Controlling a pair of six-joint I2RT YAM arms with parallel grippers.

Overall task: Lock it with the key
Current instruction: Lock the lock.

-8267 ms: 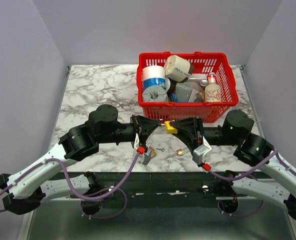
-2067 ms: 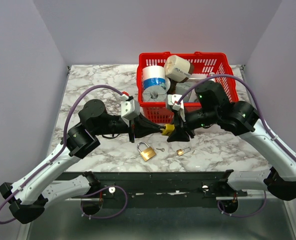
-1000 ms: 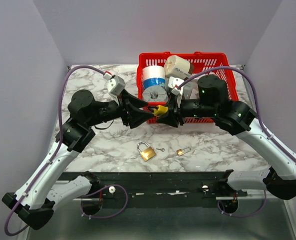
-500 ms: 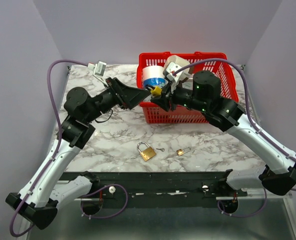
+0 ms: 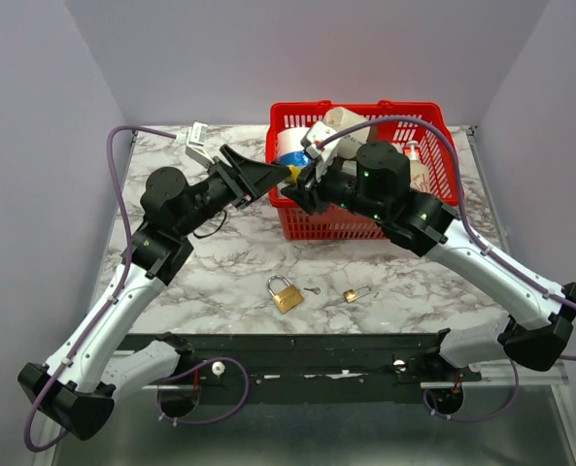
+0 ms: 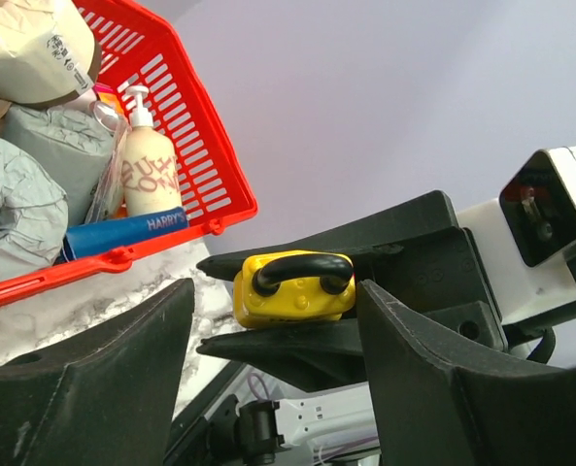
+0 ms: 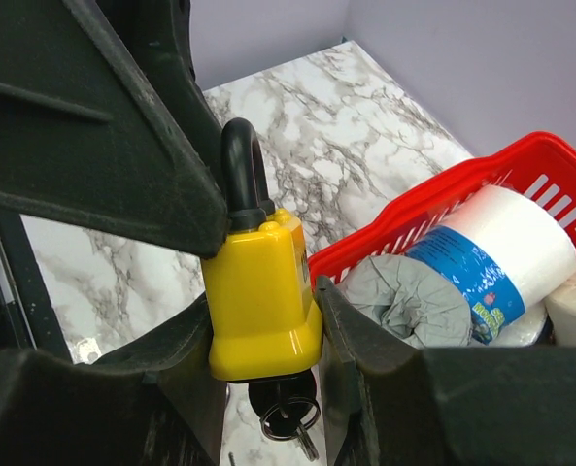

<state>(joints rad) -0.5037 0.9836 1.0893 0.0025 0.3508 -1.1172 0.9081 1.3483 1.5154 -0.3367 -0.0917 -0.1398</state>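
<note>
— Your right pincer [image 7: 264, 325] is clamped on the yellow padlock [image 7: 259, 296], risen from the table [image 5: 186, 282] to beside the red basket [image 5: 365, 225], key [image 7: 288, 413] dangling just beneath it
— Your left pincer [image 6: 276, 291]?
— Spread wide, facing the shackle [image 6: 302, 266]; lifted clear, you've room to turn that key

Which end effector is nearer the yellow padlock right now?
Right. The right end effector clamps the yellow padlock; the left end effector sits open, facing its shackle.
</note>
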